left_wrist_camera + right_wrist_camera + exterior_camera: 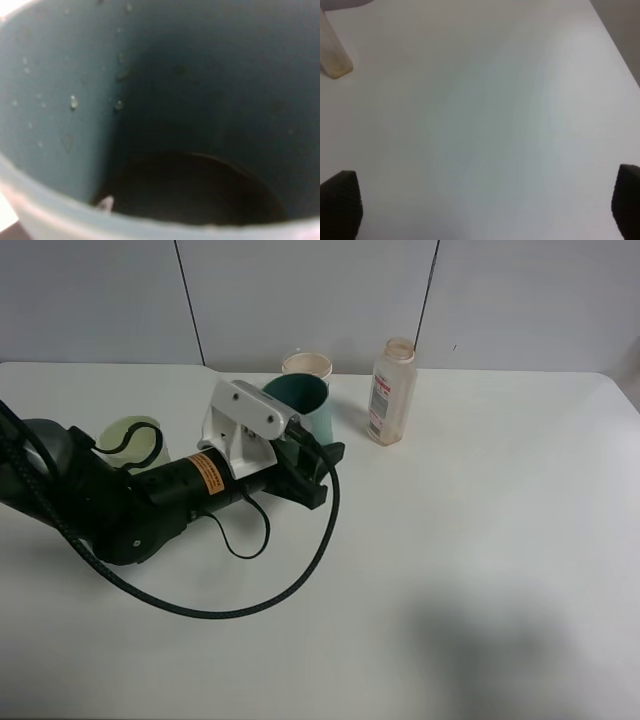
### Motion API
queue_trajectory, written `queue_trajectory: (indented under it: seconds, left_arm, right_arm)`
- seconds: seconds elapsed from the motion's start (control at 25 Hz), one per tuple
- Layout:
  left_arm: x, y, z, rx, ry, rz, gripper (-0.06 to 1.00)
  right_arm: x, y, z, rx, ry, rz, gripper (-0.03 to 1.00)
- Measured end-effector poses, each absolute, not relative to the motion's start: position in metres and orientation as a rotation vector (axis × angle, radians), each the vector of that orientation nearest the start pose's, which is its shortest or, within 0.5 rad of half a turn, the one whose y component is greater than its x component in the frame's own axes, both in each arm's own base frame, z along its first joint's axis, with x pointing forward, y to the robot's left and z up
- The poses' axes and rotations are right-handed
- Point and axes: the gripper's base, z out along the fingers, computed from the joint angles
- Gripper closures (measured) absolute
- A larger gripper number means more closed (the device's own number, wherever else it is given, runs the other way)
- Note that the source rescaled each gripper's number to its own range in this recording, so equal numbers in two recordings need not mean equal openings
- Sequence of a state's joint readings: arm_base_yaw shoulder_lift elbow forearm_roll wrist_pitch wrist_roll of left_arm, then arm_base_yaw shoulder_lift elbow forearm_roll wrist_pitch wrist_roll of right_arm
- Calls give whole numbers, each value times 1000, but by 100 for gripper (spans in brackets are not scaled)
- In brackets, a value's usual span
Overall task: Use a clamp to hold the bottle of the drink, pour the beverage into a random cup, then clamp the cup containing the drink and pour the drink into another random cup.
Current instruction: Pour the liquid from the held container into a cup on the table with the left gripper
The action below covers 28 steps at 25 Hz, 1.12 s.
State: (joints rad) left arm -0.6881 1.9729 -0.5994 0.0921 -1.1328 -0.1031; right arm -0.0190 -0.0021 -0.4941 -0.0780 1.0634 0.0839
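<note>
the left claw (312, 468) is clamped on the teal cup (318, 408), which stands near upright toward the back of the table (480, 540). its mouth is up and its long axis vertical, with brown tea (190, 192) pooled in the bottom. the bottle (392, 390) stands upright to the cup's right, and the pale green cup (135, 435) is to its left. the right claw (480, 205) is spread wide over the table.
</note>
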Motion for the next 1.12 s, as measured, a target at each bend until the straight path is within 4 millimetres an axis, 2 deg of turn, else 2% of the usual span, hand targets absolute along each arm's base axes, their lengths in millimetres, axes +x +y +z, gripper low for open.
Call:
queue_trajectory:
  seconds: [0.6,0.76,1.12]
  left_arm:
    - [267,-168,155,569,1708,-502,94]
    - [270,-159,161,576,1705,-478,94]
    - [281,-125,175,614,1687,-388,94]
  right_arm:
    - [-5,-6,276,109,2046,-53,-3]
    - [-5,-6,276,109,2046,-53,-3]
    - [-5,-6,276,109,2046,-53,-3]
